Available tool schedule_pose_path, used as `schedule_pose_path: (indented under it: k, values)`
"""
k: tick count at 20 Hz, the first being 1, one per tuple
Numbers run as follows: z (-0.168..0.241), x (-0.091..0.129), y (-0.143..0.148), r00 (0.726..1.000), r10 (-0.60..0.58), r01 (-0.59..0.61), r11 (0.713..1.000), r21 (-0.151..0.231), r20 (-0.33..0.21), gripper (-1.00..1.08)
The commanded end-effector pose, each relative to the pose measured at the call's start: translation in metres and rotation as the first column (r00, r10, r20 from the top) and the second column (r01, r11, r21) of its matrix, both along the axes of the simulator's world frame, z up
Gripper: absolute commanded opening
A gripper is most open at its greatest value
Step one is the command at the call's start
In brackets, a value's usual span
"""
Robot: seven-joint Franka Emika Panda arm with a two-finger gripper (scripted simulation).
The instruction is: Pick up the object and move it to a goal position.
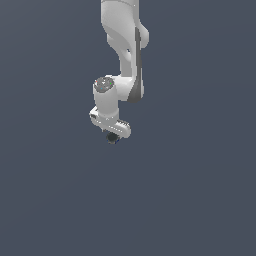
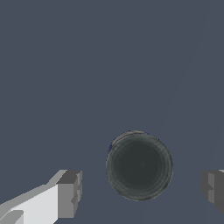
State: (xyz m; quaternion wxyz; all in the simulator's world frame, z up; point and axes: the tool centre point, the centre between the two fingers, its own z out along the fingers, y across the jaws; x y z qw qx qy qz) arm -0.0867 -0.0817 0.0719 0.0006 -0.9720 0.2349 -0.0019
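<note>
Object is not grasped yet, as far as I can judge. Going big to small:

Arm (image 1: 122, 55): white Panda coming down from the upper edge of the exterior view, wrist bent so the hand points down at the plain dark grey-blue floor (image 1: 200, 200). Nothing else visible on the floor, no goal marker in either view.

Gripper (image 1: 113, 135): wide apart. Wrist view shows one grey fingertip (image 2: 69, 194) on one side and the other at the opposite edge of the picture, with a clear gap on both sides of the lump. No pad touches it.

The object (image 2: 139, 165): dark round lump, faint blue rim, sitting between the two fingertips in the wrist view, about midway. In the exterior view it is a tiny black blob just under the hand. Cannot tell from either view whether the fingertips are already down at its level or hanging above it.

Progress, my read: approach and alignment are basically done, fingers straddle the target. Left: finish any remaining descent, clamp, lift, carry to the goal. Goal location is not shown, so can't say which way the carry goes. Roughly centred means both fingers should hit at about the same time.
</note>
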Motion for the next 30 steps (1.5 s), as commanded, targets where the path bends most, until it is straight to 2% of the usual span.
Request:
schedule_pose_path:
  k: [1,10,19,25,26,30]
  values:
    - [-0.005,-0.007,-0.002,1.000,-0.027,0.027,1.000,0.000,-0.002,1.00]
    - [-0.012,-0.010,-0.002,0.999,-0.036,0.036,0.999,0.000,-0.004,1.00]
    - [-0.049,-0.012,-0.002,0.999,-0.040,0.040,0.999,0.000,-0.004,1.00]
    - [-0.058,-0.012,-0.002,0.999,-0.041,0.041,0.999,0.000,-0.004,1.00]
    - [-0.058,-0.012,-0.002,0.999,-0.041,0.041,0.999,0.000,-0.004,-1.00]
    - [-0.058,-0.012,-0.002,0.999,-0.041,0.041,0.999,0.000,-0.004,-1.00]
